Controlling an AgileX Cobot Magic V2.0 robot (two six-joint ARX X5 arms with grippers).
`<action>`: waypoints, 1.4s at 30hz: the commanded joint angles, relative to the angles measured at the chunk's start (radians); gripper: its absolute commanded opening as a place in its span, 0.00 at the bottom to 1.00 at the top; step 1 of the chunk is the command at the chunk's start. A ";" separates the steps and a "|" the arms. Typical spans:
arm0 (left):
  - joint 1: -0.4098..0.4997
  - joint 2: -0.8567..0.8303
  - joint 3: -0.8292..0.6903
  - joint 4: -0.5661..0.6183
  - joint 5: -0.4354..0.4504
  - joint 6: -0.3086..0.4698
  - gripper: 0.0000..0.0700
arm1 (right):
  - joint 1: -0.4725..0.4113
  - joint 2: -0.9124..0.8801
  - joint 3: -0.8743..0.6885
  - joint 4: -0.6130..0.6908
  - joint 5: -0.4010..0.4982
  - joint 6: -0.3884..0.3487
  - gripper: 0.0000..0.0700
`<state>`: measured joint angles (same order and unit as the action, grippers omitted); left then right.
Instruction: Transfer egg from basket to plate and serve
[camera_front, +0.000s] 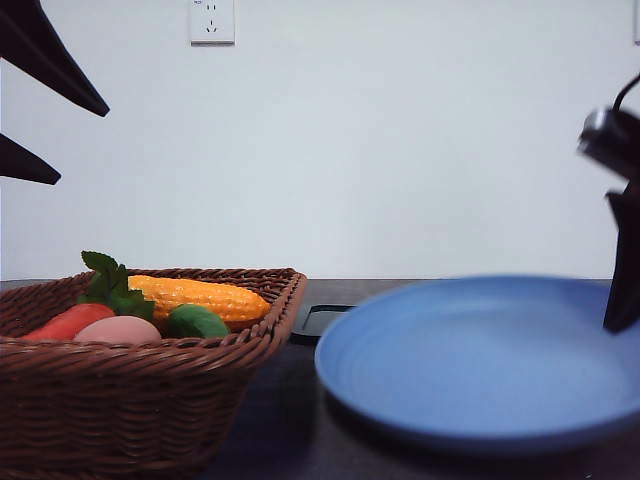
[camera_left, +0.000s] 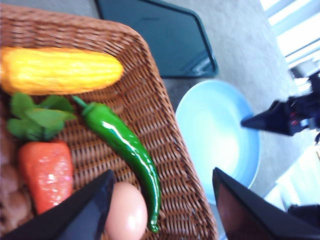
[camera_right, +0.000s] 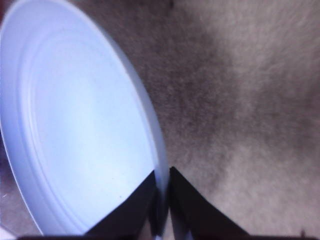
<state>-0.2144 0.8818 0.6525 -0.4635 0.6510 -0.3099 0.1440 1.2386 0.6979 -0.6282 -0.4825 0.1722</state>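
While the egg lay untransferred in the basket beneath the wide-spread left gripper, the right gripper pinched the plate rim.

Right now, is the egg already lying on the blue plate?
No, the egg lies in the basket beside the green pepper; the plate holds nothing.

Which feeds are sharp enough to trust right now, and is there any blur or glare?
Front view: basket sharp, plate and right hand soft with blur. Left wrist view: blown-out glare at the window corner, shiny highlights on the green pepper, egg slightly soft. Right wrist view: blurred throughout, plate rim pinched between the fingers.
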 joint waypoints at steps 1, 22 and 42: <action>-0.027 0.007 0.023 -0.010 0.002 -0.007 0.59 | 0.002 -0.037 0.010 -0.008 -0.007 0.000 0.00; -0.443 0.355 0.254 -0.291 -0.567 0.069 0.59 | -0.113 -0.325 0.011 -0.056 -0.007 0.026 0.00; -0.481 0.584 0.254 -0.194 -0.573 0.063 0.59 | -0.134 -0.340 0.011 -0.059 -0.007 0.026 0.00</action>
<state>-0.6853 1.4468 0.8894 -0.6602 0.0799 -0.2497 0.0120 0.8970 0.6979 -0.6968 -0.4828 0.1879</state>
